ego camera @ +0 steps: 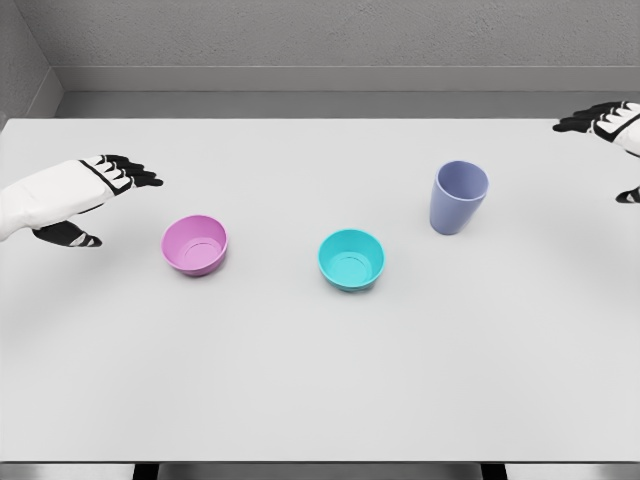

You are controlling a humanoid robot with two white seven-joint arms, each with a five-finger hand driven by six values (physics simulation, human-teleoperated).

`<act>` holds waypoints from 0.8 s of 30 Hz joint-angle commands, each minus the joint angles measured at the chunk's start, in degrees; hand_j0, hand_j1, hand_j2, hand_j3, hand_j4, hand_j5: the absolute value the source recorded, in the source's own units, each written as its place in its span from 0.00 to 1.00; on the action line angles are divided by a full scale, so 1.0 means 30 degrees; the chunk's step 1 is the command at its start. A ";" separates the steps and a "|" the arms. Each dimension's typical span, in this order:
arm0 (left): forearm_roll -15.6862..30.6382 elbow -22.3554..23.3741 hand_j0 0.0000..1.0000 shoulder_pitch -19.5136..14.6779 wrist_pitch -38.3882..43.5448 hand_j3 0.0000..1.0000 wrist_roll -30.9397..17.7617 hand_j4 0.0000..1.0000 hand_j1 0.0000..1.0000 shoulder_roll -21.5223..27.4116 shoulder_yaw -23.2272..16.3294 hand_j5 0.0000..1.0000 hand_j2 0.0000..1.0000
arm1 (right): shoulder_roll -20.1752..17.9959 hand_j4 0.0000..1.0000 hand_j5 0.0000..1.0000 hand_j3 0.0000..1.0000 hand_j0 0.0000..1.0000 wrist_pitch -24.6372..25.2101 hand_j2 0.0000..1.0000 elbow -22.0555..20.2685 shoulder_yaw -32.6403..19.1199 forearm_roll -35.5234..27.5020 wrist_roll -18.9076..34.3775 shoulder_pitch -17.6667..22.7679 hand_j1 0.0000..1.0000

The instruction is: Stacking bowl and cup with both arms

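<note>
White table (pixel 300 380) carries a pink bowl (pixel 195 245), teal bowl (pixel 351 259) and lavender cup (pixel 459 197); left hand (pixel 95 195) and right hand (pixel 612 128) hover released, fingers extended.

The pink bowl (pixel 195 245), teal bowl (pixel 351 259) and lavender cup (pixel 459 197) look like smooth, matt plastic, resting on a smooth, matt pale grey bench (pixel 300 380) before a rough-textured grey wall (pixel 320 35).
</note>
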 commanded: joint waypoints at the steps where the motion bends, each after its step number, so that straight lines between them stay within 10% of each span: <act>1: 0.0130 0.0014 1.00 0.0000 0.0039 1.00 -0.0029 1.00 1.00 0.0006 0.0018 1.00 1.00 | -0.0128 1.00 1.00 1.00 1.00 0.0050 1.00 -0.0405 0.0024 -0.0122 -0.0709 0.0000 1.00; 4: 0.0130 0.0043 1.00 0.0000 0.0039 1.00 -0.0029 1.00 1.00 0.0006 0.0047 1.00 1.00 | -0.0157 1.00 1.00 1.00 1.00 0.0050 1.00 -0.0405 0.0024 -0.0092 -0.0710 0.0029 1.00; 7: 0.0451 -0.0073 1.00 -0.0264 0.0039 1.00 -0.3580 1.00 1.00 -0.1573 0.1773 1.00 1.00 | -0.0157 1.00 1.00 1.00 1.00 0.0050 1.00 -0.0434 0.0053 -0.0063 -0.0681 0.0000 1.00; 14: 0.2914 -0.1831 1.00 -0.1669 0.0039 1.00 -0.3580 1.00 1.00 -0.3101 0.2040 1.00 1.00 | 0.0018 1.00 1.00 1.00 1.00 0.0050 1.00 -0.0493 0.0404 -0.0004 -0.0651 -0.0088 1.00; 19: -0.0337 -0.2974 1.00 -0.3134 0.0039 1.00 -0.3580 1.00 1.00 -0.0229 -0.0244 1.00 1.00 | 0.0194 1.00 1.00 1.00 1.00 0.0050 1.00 -0.0698 0.0726 0.0113 -0.0651 -0.0849 1.00; 24: -0.0106 -0.2066 1.00 -0.5829 0.0039 1.00 -0.3580 1.00 1.00 -0.0463 -0.4081 1.00 1.00 | 0.0896 1.00 1.00 1.00 1.00 0.0050 1.00 -0.0171 0.3596 0.0521 -0.0593 -0.3192 1.00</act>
